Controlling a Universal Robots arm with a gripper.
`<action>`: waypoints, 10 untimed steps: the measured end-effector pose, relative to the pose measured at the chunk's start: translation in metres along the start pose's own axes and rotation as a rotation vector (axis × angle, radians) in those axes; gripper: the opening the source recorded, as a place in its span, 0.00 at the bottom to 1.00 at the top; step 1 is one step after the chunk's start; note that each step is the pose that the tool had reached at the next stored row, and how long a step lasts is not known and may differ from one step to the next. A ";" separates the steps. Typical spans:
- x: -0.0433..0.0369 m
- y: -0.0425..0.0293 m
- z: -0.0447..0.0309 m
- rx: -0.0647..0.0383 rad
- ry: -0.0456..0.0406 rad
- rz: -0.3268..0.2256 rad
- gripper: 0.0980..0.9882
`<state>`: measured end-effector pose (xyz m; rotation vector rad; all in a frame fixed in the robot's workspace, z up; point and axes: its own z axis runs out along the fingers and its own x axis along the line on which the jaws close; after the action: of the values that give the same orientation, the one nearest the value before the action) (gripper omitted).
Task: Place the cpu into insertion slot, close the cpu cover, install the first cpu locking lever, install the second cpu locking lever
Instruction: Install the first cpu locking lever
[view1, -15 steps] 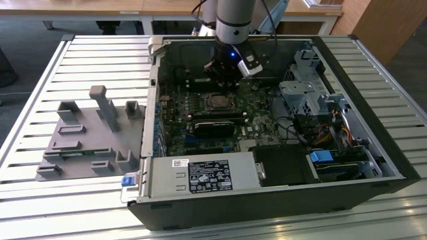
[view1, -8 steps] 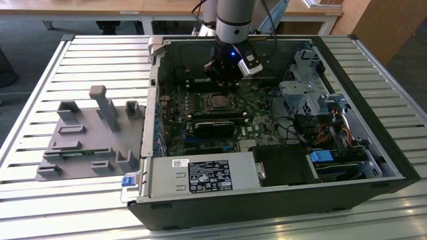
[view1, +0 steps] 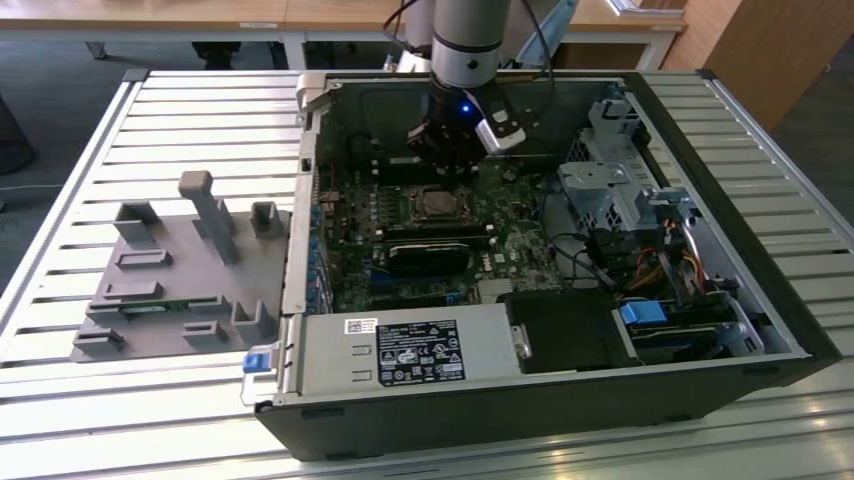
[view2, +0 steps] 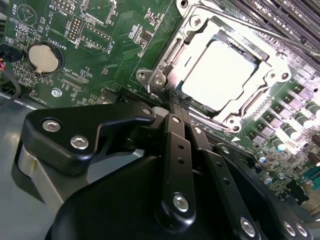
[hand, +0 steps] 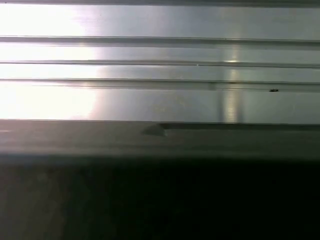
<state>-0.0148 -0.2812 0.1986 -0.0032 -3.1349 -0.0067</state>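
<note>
A: So, where is the cpu (view2: 220, 67) now?

B: It sits flat in its slot on the green board (view2: 100, 45). The cpu cover (view2: 172, 52) lies down around it like a shiny frame, and the grey top shows through the square window.

A: And the gripper (view2: 174, 100)?

B: In the second wrist view its black fingers (view2: 177, 135) look pressed together, with nothing between them. The tips sit just beside the corner of the cover, near a thin metal lever (view2: 260, 32) that runs along the near side of the frame.

A: What could go wrong here?

B: I think the tips could slip off the lever. It is thin and springy, so it could snap back up. Then the cover would not stay tight.

A: Anything else?

B: If the tips push too low, they could scrape the board or bump the small parts (view2: 295, 120) next to the slot. The round battery (view2: 42, 57) is well apart, so I think it is safe.

A: And the big case (view1: 747, 330)?

B: In the exterior view the arm (view1: 467, 40) reaches down inside it, close to the back wall.
</note>
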 end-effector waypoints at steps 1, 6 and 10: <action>0.0000 0.0001 0.0006 0.000 0.0001 0.000 0.01; 0.0000 0.0003 0.0028 0.000 0.0000 0.000 0.01; 0.0000 0.0009 0.0030 -0.005 -0.0002 0.000 0.01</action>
<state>-0.0148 -0.2803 0.1956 -0.0033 -3.1351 -0.0146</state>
